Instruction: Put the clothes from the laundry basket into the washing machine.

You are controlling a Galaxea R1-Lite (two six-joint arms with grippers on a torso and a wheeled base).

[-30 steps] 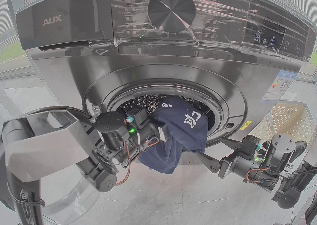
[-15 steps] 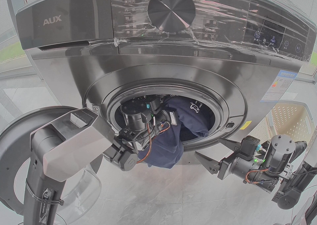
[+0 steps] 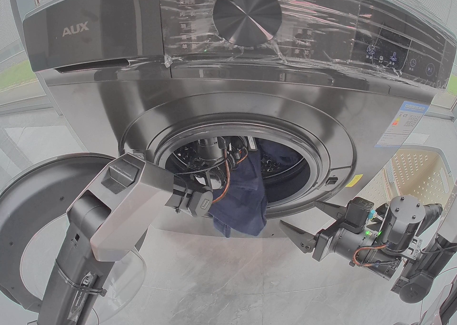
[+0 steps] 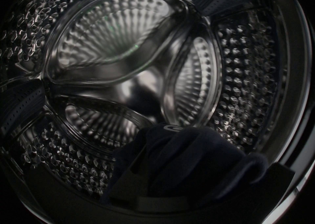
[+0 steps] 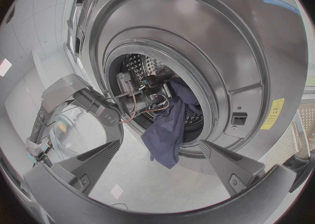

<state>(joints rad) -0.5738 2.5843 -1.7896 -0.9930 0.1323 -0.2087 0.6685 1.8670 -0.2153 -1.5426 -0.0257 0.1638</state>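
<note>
Head view shows us one machine (image 3: pixel 285 97) and one navy garment (image 3: pixel 245 197) at centre frame. It is half in the drum (image 3: pixel 281 168) and half hanging over the rim, we think because the left gripper (image 3: pixel 240 144) is deep inside with it. Whether this pincer is clamped or apart, we cannot tell. At lower right, the right gripper (image 3: pixel 300 214) hangs with jaws apart near one basket (image 3: pixel 419 173), probably free for the next piece. We count two grippers.

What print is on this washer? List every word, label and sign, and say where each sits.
Drawer front: brand logo in large pale capitals, legible.
Dial panel: programme labels, too blurred under film.
Touch display: icons with captions, too small.
Blue-topped sticker: coloured bars and a code square, print too small.
Yellow sticker: warning triangle, text too small.
</note>
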